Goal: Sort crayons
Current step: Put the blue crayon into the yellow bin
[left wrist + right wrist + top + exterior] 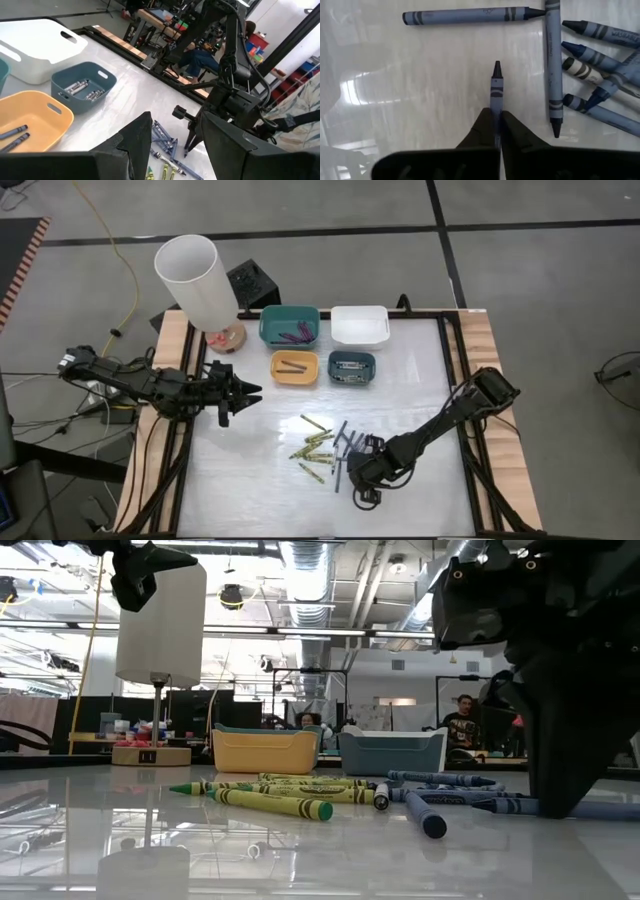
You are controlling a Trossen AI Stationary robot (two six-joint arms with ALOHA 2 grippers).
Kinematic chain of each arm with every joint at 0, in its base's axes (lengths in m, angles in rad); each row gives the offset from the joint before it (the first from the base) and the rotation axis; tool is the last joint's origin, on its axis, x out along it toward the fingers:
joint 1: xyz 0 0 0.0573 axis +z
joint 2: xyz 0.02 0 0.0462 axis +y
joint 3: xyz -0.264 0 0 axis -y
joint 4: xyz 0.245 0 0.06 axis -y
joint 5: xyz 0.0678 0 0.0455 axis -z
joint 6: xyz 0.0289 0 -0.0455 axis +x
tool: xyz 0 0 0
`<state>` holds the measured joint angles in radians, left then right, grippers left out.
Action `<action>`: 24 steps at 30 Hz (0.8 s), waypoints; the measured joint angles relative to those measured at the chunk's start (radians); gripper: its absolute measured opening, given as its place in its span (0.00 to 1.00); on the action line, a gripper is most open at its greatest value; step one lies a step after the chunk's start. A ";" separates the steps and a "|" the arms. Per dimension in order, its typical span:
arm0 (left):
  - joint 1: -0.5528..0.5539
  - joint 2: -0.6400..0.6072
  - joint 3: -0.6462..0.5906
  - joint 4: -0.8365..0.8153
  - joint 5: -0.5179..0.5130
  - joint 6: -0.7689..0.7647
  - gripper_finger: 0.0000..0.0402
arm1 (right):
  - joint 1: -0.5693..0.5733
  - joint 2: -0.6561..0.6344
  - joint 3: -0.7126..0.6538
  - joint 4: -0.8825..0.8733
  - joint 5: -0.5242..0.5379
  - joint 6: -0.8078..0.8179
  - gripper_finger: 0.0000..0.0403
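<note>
- The right gripper (498, 131) is down at the near-right part of the glossy white table (420, 370), its two dark fingers pinched shut on one slim blue-grey wax crayon (496, 92). The point sticks out ahead of the fingertips, so the grip sits around the middle, probably to leave the tip free for dropping into a bin.
- The held crayon lies at the edge of the loose pile of blue-grey crayons (345, 442), apart from its neighbours; taking an outlier avoids dragging others along.
- The yellow-green crayons (314, 448) lie in a scatter just left of the blue ones, also unsorted.
- Four bins stand in a cluster at the far side: a teal plastic bin (290, 326) with purple sticks, an empty-looking white bin (360, 326), an orange-yellow bin (294, 368) holding a couple of blue-grey crayons, and a small slate-blue bin (351, 367) with grey ones. The orange-yellow bin looks like the likely home for the held crayon.
- The bare table between pile and bins gives an open lane; lifting before travelling would clear the bin walls.
- The left gripper (238, 392) hovers over the table's left side, near the orange-yellow bin, jaws parted and empty, waiting.
- A white-shaded lamp (200, 280) stands at the far-left corner, outside the likely path.
</note>
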<state>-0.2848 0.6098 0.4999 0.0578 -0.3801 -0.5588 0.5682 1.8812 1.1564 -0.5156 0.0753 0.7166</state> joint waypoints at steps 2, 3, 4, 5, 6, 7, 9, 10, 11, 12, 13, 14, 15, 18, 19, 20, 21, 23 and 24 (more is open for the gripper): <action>0.000 0.000 0.000 0.000 0.000 -0.003 0.40 | 0.000 0.001 0.000 0.000 -0.001 0.001 0.02; 0.000 0.000 0.000 0.000 0.000 -0.004 0.40 | 0.000 0.001 0.000 0.001 -0.001 0.003 0.02; 0.000 0.000 0.000 0.000 0.000 -0.004 0.40 | 0.000 0.001 -0.001 0.001 -0.001 0.010 0.02; 0.000 0.000 0.000 0.000 0.000 -0.004 0.40 | 0.000 0.000 -0.001 0.001 -0.001 0.021 0.02; 0.000 0.000 0.000 0.000 0.000 -0.004 0.40 | 0.000 -0.004 -0.001 0.000 -0.001 0.030 0.02; 0.000 0.000 0.000 0.000 0.000 -0.007 0.40 | 0.000 -0.005 -0.001 0.001 -0.002 0.034 0.01; 0.000 0.000 0.000 0.000 0.000 -0.013 0.40 | 0.000 -0.006 0.010 -0.005 -0.002 0.034 0.01; 0.000 0.000 0.000 0.000 0.000 -0.015 0.40 | 0.001 -0.009 0.017 -0.011 0.000 0.026 0.01; 0.000 0.000 0.000 0.000 0.000 -0.020 0.40 | 0.000 -0.010 0.022 -0.015 -0.002 0.019 0.01; 0.000 0.000 0.000 0.000 0.000 -0.022 0.40 | 0.000 -0.010 0.029 -0.020 -0.003 0.012 0.01; 0.000 0.000 0.000 0.001 0.000 -0.024 0.40 | -0.002 -0.010 0.037 -0.027 -0.002 0.004 0.01; 0.000 0.000 0.000 0.001 -0.001 -0.027 0.40 | -0.006 -0.010 0.046 -0.035 -0.003 -0.007 0.00; 0.000 0.000 0.000 0.001 0.000 -0.029 0.40 | -0.010 -0.012 0.057 -0.044 -0.004 -0.017 0.00; 0.000 0.000 0.000 0.000 0.000 -0.031 0.40 | -0.024 -0.012 0.082 -0.038 -0.013 -0.042 0.00; 0.000 0.000 0.000 0.001 0.000 -0.032 0.40 | -0.031 -0.018 0.088 -0.041 -0.013 -0.054 0.00; 0.000 0.000 0.000 0.001 0.000 -0.033 0.40 | -0.036 -0.022 0.095 -0.042 -0.013 -0.067 0.00; 0.000 0.000 0.000 0.001 0.000 -0.037 0.40 | -0.043 -0.024 0.104 -0.042 -0.012 -0.073 0.00; 0.000 0.000 0.000 0.001 0.000 -0.041 0.40 | -0.059 -0.024 0.126 -0.057 -0.013 -0.097 0.00; 0.000 0.000 0.000 0.001 0.000 -0.041 0.40 | -0.067 -0.024 0.138 -0.072 -0.013 -0.114 0.00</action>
<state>-0.2848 0.6102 0.4999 0.0586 -0.3805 -0.5999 0.5014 1.8568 1.2948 -0.5874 0.0628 0.6025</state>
